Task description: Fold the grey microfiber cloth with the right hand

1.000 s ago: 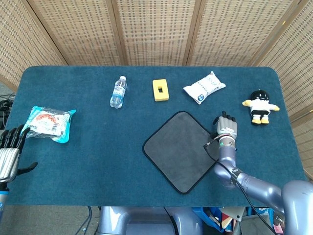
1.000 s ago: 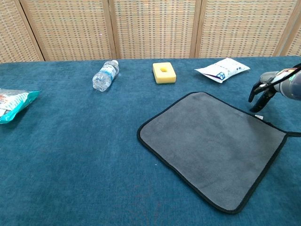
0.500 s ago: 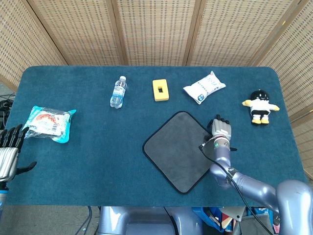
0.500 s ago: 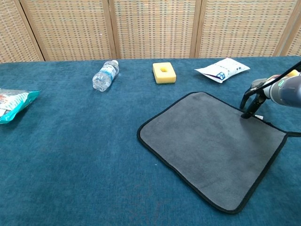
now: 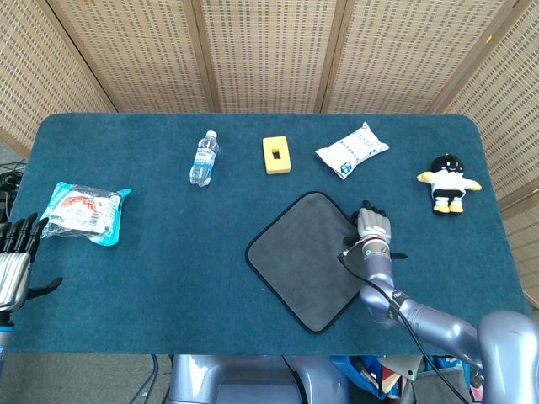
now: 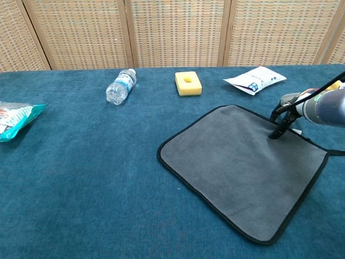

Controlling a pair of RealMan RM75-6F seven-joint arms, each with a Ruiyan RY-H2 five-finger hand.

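The grey microfiber cloth (image 5: pixel 307 257) with black edging lies flat and unfolded on the blue table, turned like a diamond; the chest view shows the cloth (image 6: pixel 242 162) right of centre. My right hand (image 5: pixel 373 229) is at its far right edge, fingers arched downward. In the chest view the right hand (image 6: pixel 285 110) has its fingertips (image 6: pixel 274 134) touching the cloth just inside the border, with no fabric lifted or pinched. My left hand (image 5: pixel 15 257) hovers at the table's near left edge, fingers spread and holding nothing.
Along the back stand a water bottle (image 5: pixel 203 157) on its side, a yellow block (image 5: pixel 276 155) and a white packet (image 5: pixel 352 151). A penguin toy (image 5: pixel 447 183) lies right of the cloth. A teal snack bag (image 5: pixel 84 212) sits at the left.
My right hand has slid leftward from beside the cloth's right corner onto its edge, fingertips now touching the fabric. The cloth and the left hand have not moved.
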